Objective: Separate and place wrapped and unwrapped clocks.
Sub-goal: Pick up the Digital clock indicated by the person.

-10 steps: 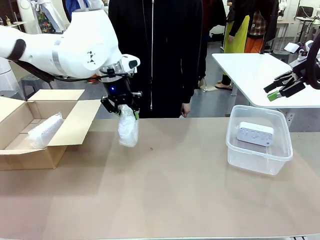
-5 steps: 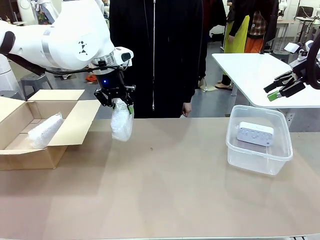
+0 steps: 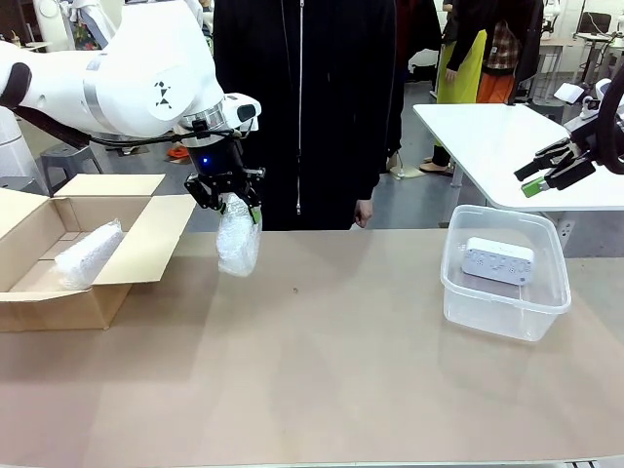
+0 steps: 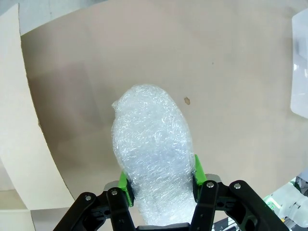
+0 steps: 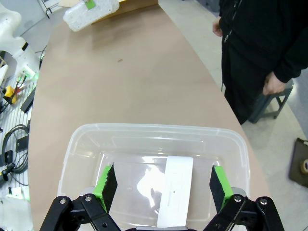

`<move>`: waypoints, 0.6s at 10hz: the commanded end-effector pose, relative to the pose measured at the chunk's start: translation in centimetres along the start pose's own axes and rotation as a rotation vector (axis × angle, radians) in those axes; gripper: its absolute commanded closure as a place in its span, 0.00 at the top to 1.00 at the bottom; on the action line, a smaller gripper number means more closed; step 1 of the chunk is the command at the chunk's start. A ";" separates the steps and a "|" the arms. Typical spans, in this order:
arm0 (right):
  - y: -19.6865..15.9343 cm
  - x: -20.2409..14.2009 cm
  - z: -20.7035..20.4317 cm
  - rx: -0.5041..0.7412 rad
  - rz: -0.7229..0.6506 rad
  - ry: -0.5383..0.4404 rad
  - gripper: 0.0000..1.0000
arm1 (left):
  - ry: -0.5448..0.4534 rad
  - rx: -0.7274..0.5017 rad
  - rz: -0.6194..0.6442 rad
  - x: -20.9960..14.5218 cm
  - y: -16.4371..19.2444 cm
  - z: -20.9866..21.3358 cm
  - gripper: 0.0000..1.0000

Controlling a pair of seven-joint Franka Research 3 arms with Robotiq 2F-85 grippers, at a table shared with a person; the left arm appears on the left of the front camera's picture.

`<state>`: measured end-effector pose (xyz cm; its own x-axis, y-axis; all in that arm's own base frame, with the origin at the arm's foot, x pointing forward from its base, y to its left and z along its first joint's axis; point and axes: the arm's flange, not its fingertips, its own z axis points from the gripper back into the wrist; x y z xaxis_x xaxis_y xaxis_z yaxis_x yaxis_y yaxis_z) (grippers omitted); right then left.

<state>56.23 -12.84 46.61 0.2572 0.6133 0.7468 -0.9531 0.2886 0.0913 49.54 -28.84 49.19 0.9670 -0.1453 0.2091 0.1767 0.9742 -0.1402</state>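
Note:
My left gripper (image 3: 227, 199) is shut on the top end of a wrapped clock (image 3: 239, 246), a crinkly white bundle that hangs above the table just right of the cardboard box (image 3: 58, 307). In the left wrist view the wrapped clock (image 4: 151, 144) sits between the green pads (image 4: 125, 185). A second wrapped clock (image 3: 88, 253) lies inside the box. The unwrapped clock (image 3: 499, 260), white with small buttons, rests in the clear tub (image 3: 487, 314). Raised at the far right, my right gripper (image 3: 551, 166) is open; its wrist view looks down on the unwrapped clock (image 5: 175, 190) in the tub (image 5: 144, 129).
A person in black (image 3: 302, 107) stands at the far edge of the table, one hand (image 3: 363, 213) near it. The box's open flap (image 3: 146, 234) slopes toward the held bundle. A bare brown tabletop (image 3: 322, 370) stretches between box and tub. Behind the tub is a white side table (image 3: 487, 146).
My left arm has carried the wrapped clock a little left and up, toward the box, then stopped. The right arm has not moved.

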 end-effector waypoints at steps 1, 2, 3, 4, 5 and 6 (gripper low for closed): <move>0.1 0.0 0.0 0.001 -0.001 -0.001 1.00 | -0.005 0.006 0.012 -0.1 0.1 0.2 0.00; 0.1 0.0 0.0 0.001 -0.001 -0.001 1.00 | -0.005 0.006 0.012 -0.1 0.1 0.2 0.00; 0.1 0.0 0.0 0.001 -0.001 -0.001 1.00 | -0.005 0.006 0.012 -0.1 0.1 0.2 0.00; 0.1 0.0 0.0 0.001 -0.001 -0.001 1.00 | -0.005 0.006 0.012 -0.1 0.1 0.2 0.00; 0.1 0.0 0.0 0.001 -0.001 -0.001 1.00 | -0.005 0.006 0.012 -0.1 0.1 0.2 0.00; 0.1 0.0 0.0 0.001 -0.001 -0.001 1.00 | -0.005 0.006 0.012 -0.1 0.1 0.2 0.00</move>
<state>56.23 -12.84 46.61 0.2572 0.6133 0.7468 -0.9531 0.2886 0.0913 49.54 -28.84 49.19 0.9670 -0.1452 0.2091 0.1766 0.9742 -0.1402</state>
